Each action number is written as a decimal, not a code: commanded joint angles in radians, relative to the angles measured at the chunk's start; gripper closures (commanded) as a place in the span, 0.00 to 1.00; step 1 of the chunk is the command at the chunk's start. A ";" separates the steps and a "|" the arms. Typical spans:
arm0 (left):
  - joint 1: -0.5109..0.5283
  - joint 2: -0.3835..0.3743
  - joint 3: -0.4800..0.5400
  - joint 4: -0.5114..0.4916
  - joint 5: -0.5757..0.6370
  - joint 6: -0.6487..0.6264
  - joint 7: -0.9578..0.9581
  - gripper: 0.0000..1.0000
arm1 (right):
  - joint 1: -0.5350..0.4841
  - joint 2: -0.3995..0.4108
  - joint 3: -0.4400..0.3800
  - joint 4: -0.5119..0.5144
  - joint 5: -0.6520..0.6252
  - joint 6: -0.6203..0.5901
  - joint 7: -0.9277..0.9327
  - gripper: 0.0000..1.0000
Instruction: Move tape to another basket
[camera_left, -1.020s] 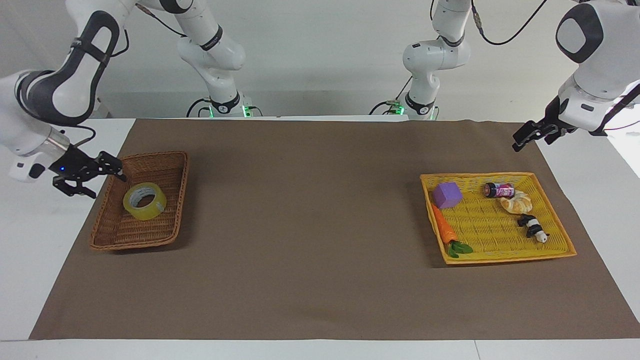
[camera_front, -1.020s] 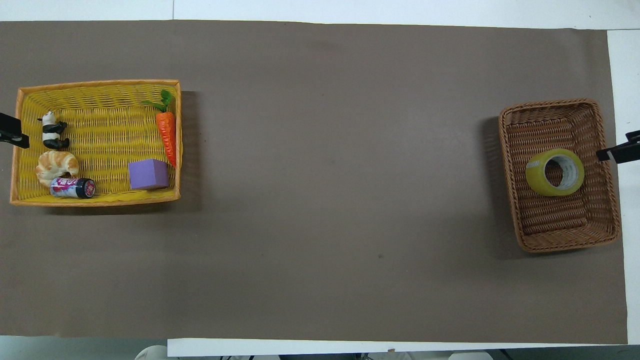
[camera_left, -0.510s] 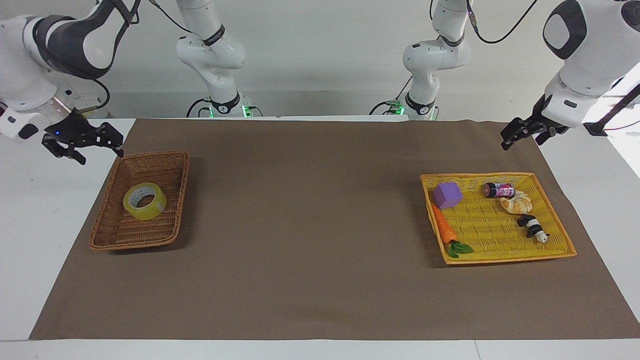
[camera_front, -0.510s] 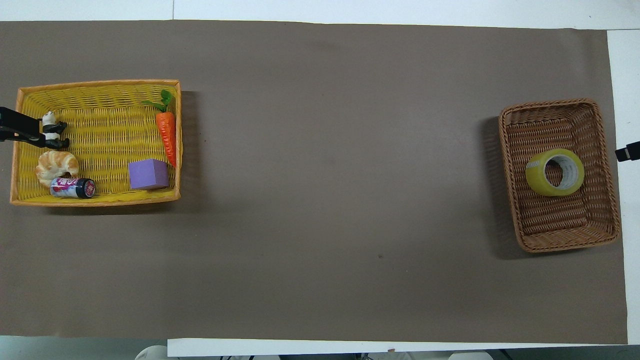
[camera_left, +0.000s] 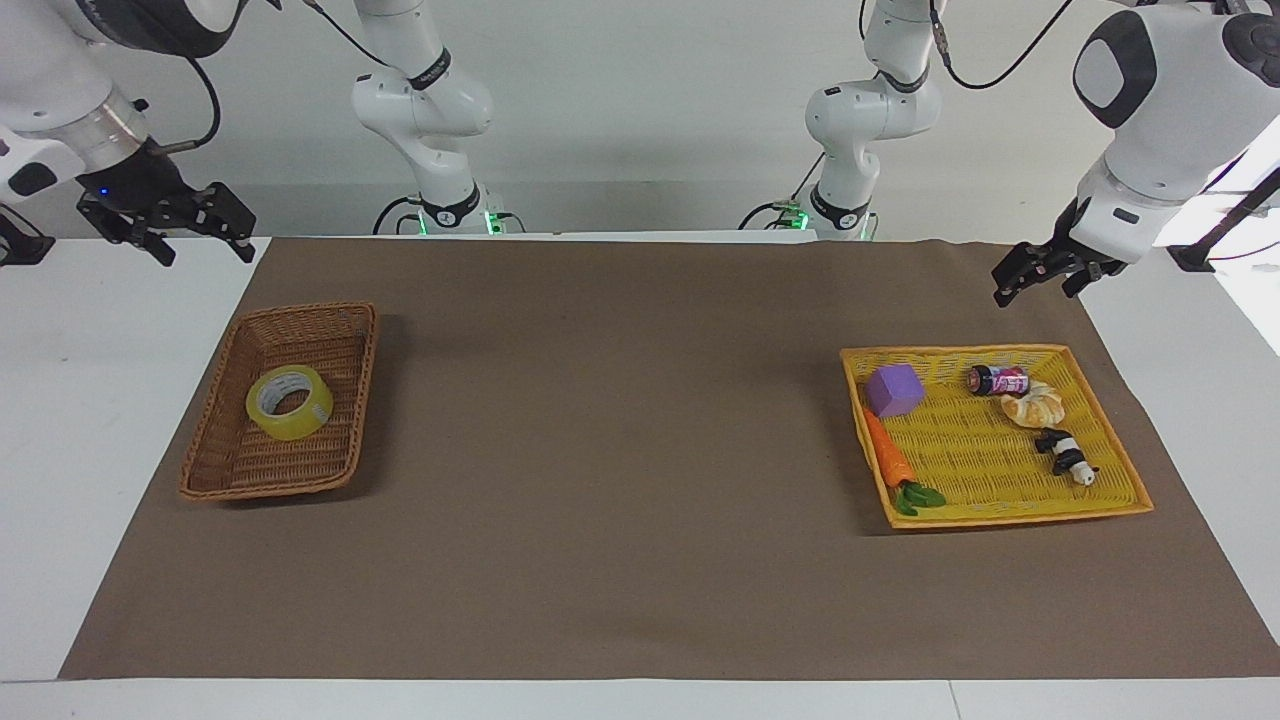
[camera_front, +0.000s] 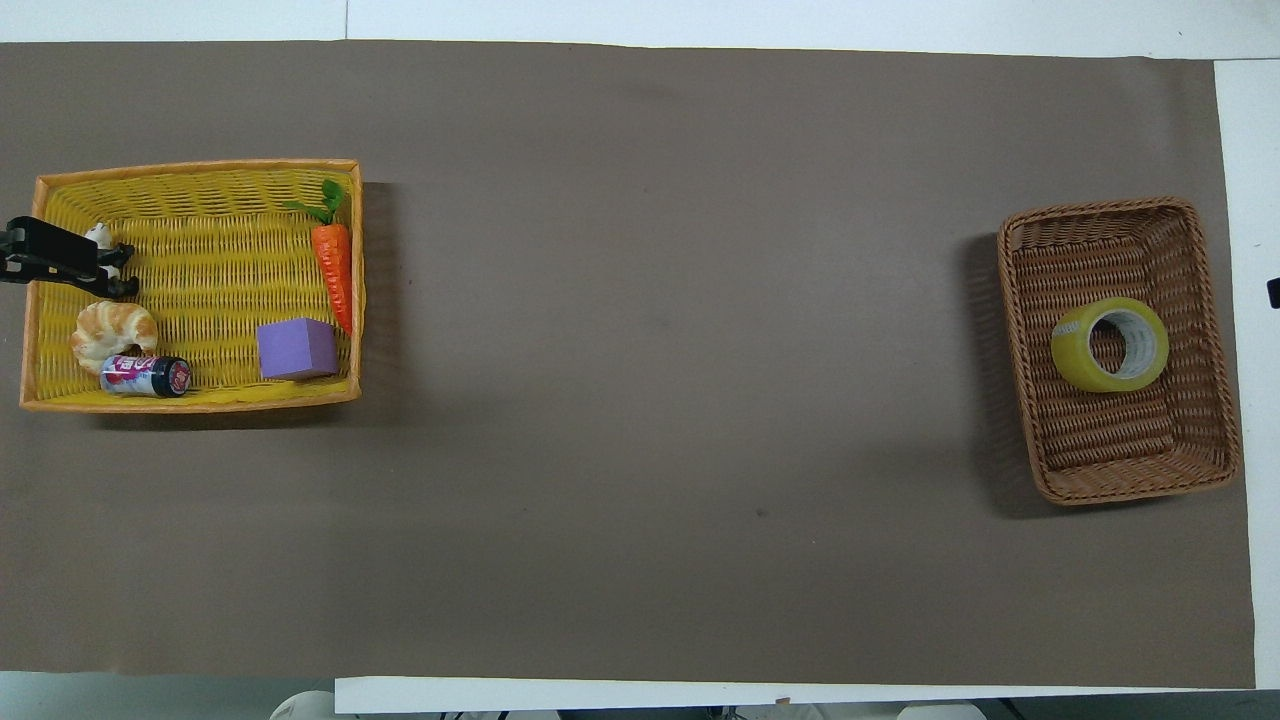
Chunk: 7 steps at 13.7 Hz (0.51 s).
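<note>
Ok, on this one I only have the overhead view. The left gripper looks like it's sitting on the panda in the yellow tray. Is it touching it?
Observer: No. The facing view shows the left gripper raised well above the yellow tray, clear of the panda.
Operator: And the right gripper? I get only a sliver at the edge.
Observer: The right gripper hangs high over the white table top at the right arm's end, fingers apart, holding nothing.
Operator: So nothing is on the tape?
Observer: Right. The tape lies in the basket, and the right gripper is far above the basket's rim, off to its side.
</note>
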 joint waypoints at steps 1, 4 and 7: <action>0.003 -0.023 0.004 -0.027 0.001 0.018 0.009 0.00 | 0.041 -0.040 0.016 -0.042 -0.055 -0.009 0.021 0.00; -0.004 -0.023 0.003 -0.027 0.001 0.018 0.010 0.00 | 0.078 -0.035 -0.023 -0.027 -0.072 -0.034 0.076 0.00; 0.002 -0.023 0.004 -0.027 0.001 0.018 0.009 0.00 | 0.080 -0.034 -0.031 -0.025 -0.066 -0.041 0.076 0.00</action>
